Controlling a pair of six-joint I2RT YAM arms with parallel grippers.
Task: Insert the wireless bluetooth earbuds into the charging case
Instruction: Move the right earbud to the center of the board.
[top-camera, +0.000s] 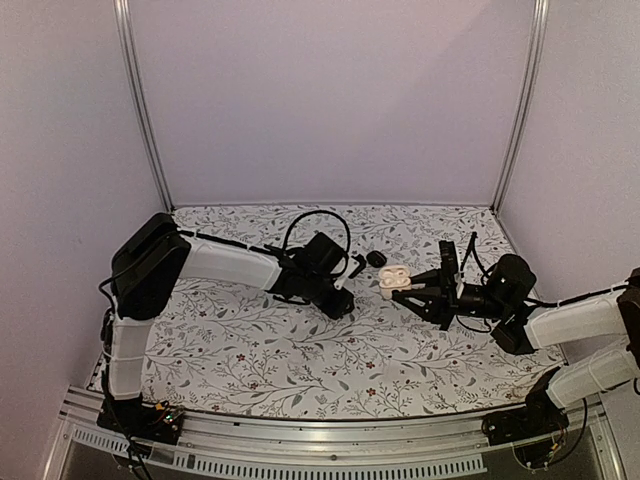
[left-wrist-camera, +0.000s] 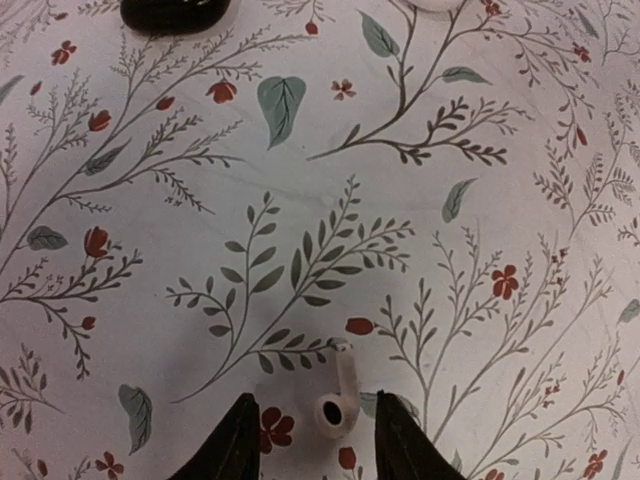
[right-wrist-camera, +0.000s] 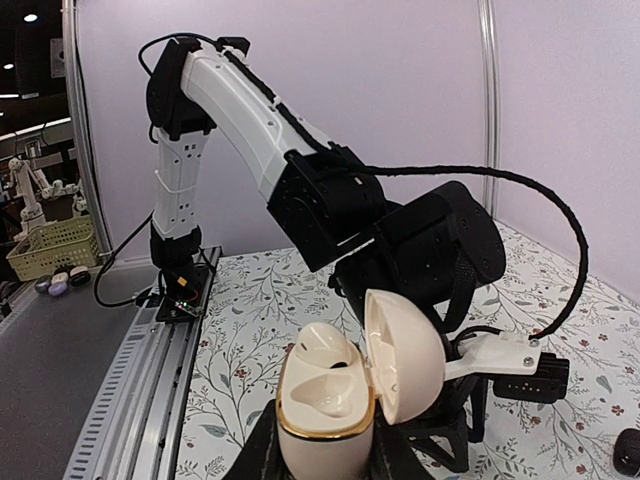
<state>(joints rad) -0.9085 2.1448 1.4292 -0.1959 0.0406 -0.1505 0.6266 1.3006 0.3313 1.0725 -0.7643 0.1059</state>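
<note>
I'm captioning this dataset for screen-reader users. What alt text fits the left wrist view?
A small white earbud lies on a flowered tablecloth between the left gripper's two dark fingers, which stand apart without touching it. A black rounded object is cut off at the top edge.

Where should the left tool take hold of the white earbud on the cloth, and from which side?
Probably at the round head, from straight above. The earbud lies flat on the cloth, stem pointing away, between the open fingers of the left tool. Closing across the head leaves the stem free to go into the case.
</note>
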